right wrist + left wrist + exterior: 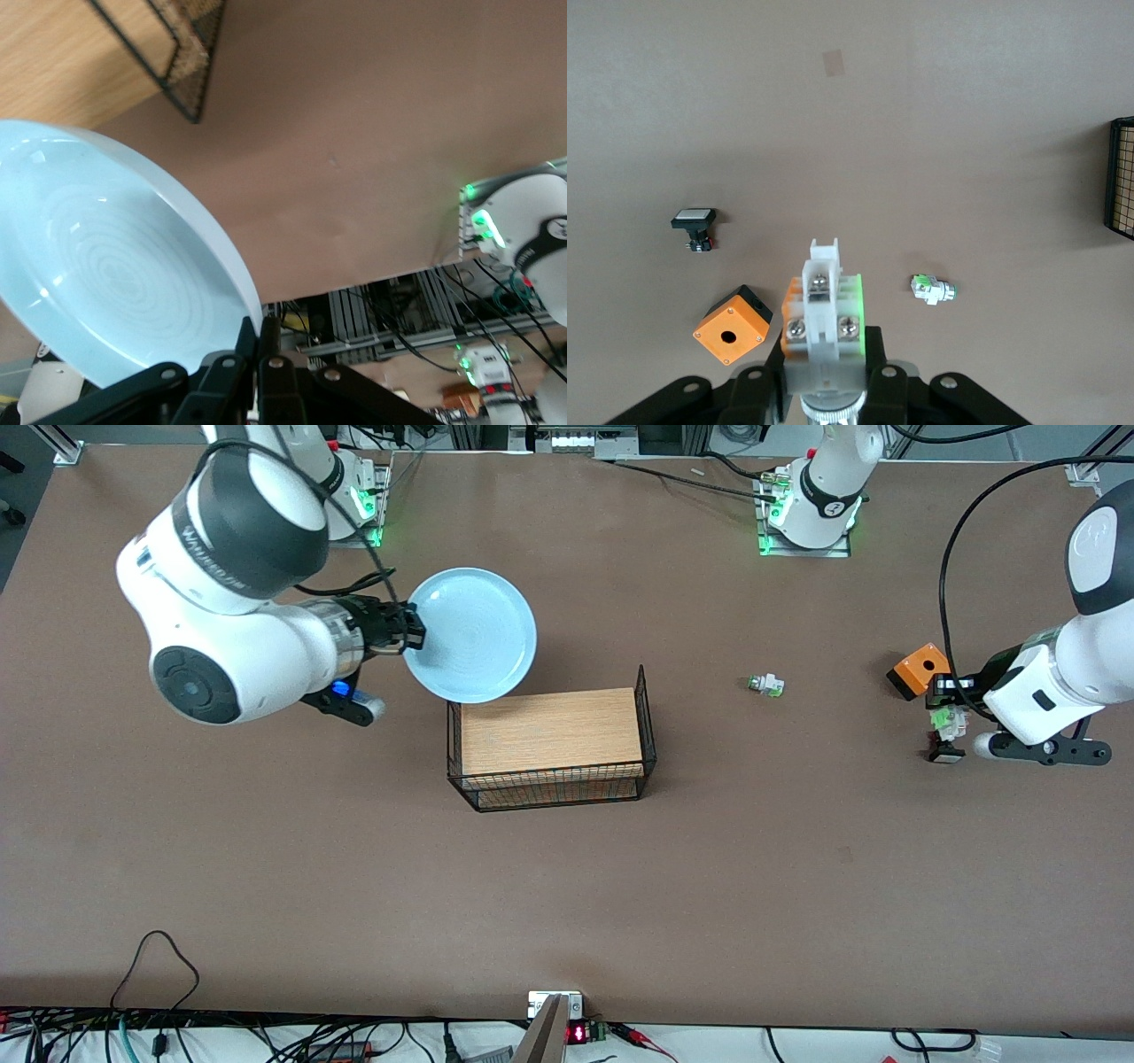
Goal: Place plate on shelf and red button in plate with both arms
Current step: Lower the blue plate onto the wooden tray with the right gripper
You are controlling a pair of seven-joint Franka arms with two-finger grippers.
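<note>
My right gripper (412, 633) (261, 332) is shut on the rim of the pale blue plate (478, 638) (106, 266). It holds the plate tilted in the air, above the table beside the wire basket. My left gripper (943, 722) (824, 354) is shut on the red button (948, 720) (822, 301), a white part with two screws and green and orange sides. Its cap end is hidden between the fingers. That gripper hangs over the table at the left arm's end, by the orange box.
A black wire basket (647, 717) (1121, 190) (190, 53) with a wooden board stands mid-table. An orange box (920, 669) (731, 325), a black part with a white face (945, 755) (695, 219) and a white green-tipped part (766, 685) (933, 289) lie on the table.
</note>
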